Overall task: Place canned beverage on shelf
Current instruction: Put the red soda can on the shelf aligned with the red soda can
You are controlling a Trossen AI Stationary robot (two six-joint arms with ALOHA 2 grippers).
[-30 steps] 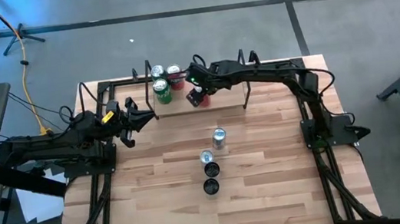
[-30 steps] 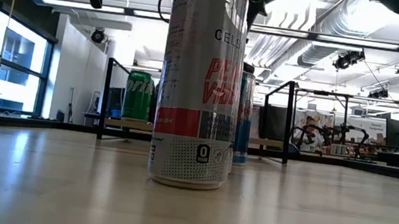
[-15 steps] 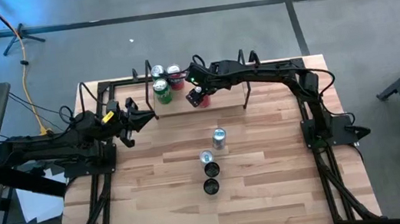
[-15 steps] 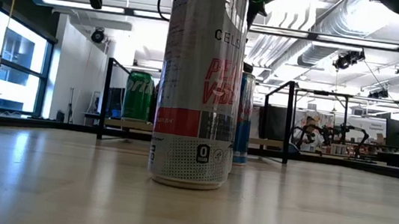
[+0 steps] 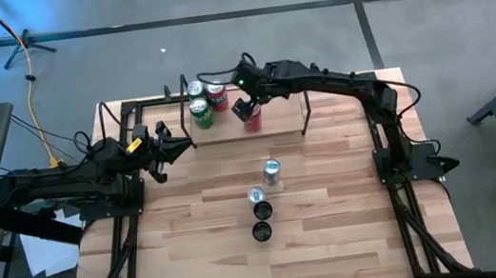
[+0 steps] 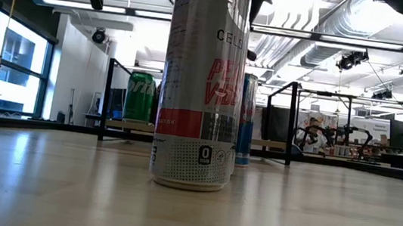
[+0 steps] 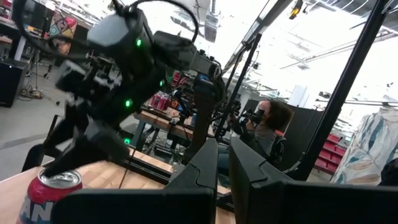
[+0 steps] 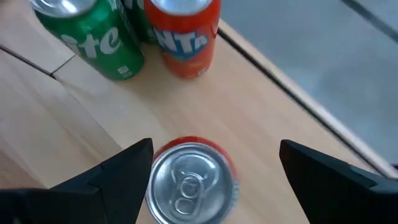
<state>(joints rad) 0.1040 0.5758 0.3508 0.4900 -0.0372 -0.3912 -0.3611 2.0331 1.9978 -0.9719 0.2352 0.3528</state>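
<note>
The shelf (image 5: 270, 122) lies in the upper centre of the high view, a pale board with a black wire upright at each end, set along the far edge of the table (image 5: 337, 233). At its left end stand a green can (image 5: 202, 114), a second silver-topped can (image 5: 195, 90) behind it, and an orange can (image 5: 216, 93). A red can (image 5: 252, 119) stands upright on the board just right of that group.

The right gripper (image 5: 244, 109) hangs directly above the red can. In the right wrist view its fingers (image 8: 118, 171) stand wide apart, one on each side of the red can's silver top (image 8: 189, 180), with clear space only between the right-hand finger and the can. It holds nothing.

The left gripper (image 5: 177, 144) rests at the left of the table, near the shelf's left end and apart from it. Its fingers (image 7: 205, 168) are pressed together with nothing between them.

In the centre of the high view, four further cans form a short line on the table: a silver-and-blue can (image 5: 271, 170), a silver can (image 5: 256, 196), and two dark-topped cans (image 5: 262, 212) (image 5: 261, 232). In the low view the nearest white can (image 6: 201, 82) fills the centre of the frame.
</note>
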